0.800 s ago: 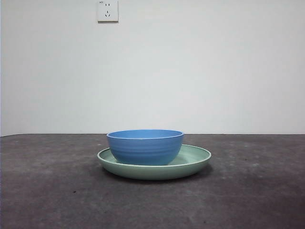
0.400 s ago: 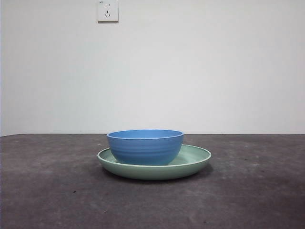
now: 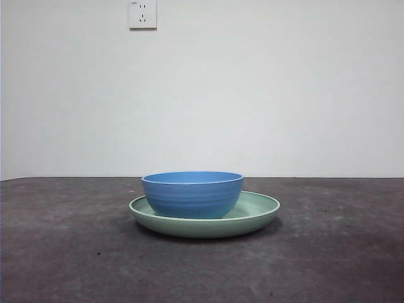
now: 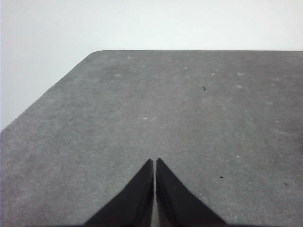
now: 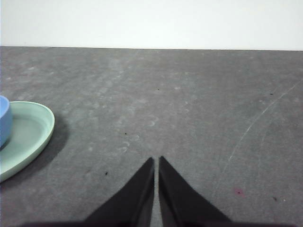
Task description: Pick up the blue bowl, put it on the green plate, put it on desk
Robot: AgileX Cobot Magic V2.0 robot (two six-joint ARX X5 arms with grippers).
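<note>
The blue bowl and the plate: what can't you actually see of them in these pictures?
- Blue bowl: its inner bottom is hidden in the front view, since the camera sits only slightly above its rim; the right wrist view's edge cuts off all but a sliver.
- Green plate: its middle is covered by the bowl.
- Wall socket: markings too small to read.

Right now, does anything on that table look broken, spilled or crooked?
Nothing stands out. The blue bowl sits upright in the green plate, set toward one side of it rather than centred. Both look whole, and the desk shows only faint scuffs.
</note>
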